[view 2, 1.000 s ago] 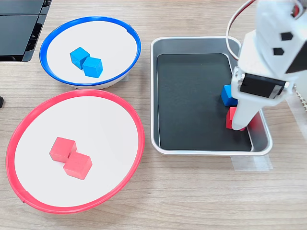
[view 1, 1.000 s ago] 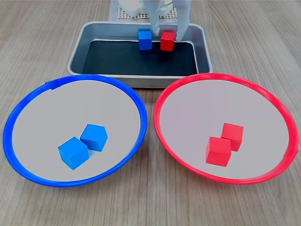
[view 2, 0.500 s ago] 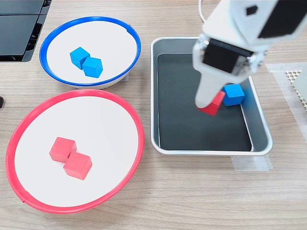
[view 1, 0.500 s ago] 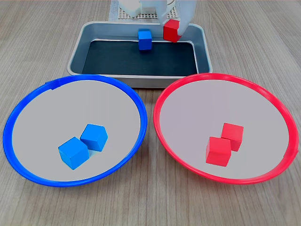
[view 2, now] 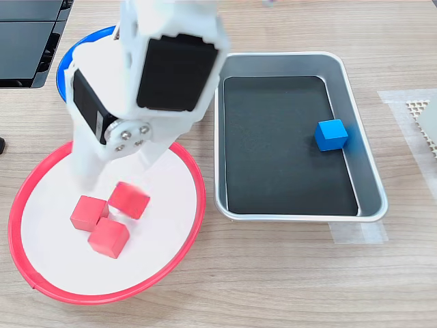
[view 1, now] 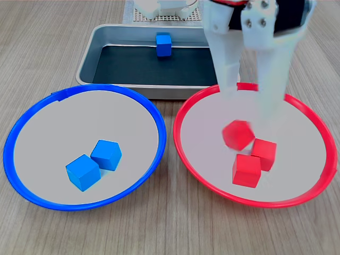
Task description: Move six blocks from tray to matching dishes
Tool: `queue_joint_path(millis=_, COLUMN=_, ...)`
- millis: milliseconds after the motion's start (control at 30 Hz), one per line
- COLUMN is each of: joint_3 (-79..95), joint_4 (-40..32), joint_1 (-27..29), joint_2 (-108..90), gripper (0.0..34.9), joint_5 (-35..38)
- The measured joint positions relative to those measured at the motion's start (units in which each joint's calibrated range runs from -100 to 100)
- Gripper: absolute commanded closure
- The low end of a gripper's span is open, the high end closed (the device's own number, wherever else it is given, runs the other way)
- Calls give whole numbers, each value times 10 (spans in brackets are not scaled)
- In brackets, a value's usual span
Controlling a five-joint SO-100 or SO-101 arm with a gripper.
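Dropping third red block into red-rimmed dish, beside two others | my hand spread, grasping nothing | last blue block far in tray | looks light, rigid; pinch flat opposite faces.

In the second exterior view the white arm's body covers most of the round blue-rimmed dish, hiding the two blue cubes that the first exterior view shows in it. The small red cube under the white pincer is motion-blurred in both exterior views, and whether it touches the fingers cannot be told. The pincer's lower fingers are smeared too. The arm is cut off by the top edge in both exterior views.
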Motion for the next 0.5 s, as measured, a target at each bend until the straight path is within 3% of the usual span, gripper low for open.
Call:
queue_joint_path(millis=67, joint_3=16, joint_4=-2, joint_1=0, joint_2=-8, gripper=217, joint_5=2)
queue_joint_path(millis=133, joint_3=44, joint_4=-1, joint_1=-1, joint_2=-26, gripper=319, joint_5=9)
queue_joint_path(millis=167, joint_3=67, joint_4=2, joint_1=-1, joint_2=-42, gripper=346, joint_5=14)
queue_joint_path(millis=333, joint_3=240, joint_4=41, joint_1=26, joint_2=-196, gripper=346, joint_5=80)
queue_joint_path(millis=500, joint_3=505, joint_4=77, joint_1=125, joint_2=-410, gripper=346, joint_5=227)
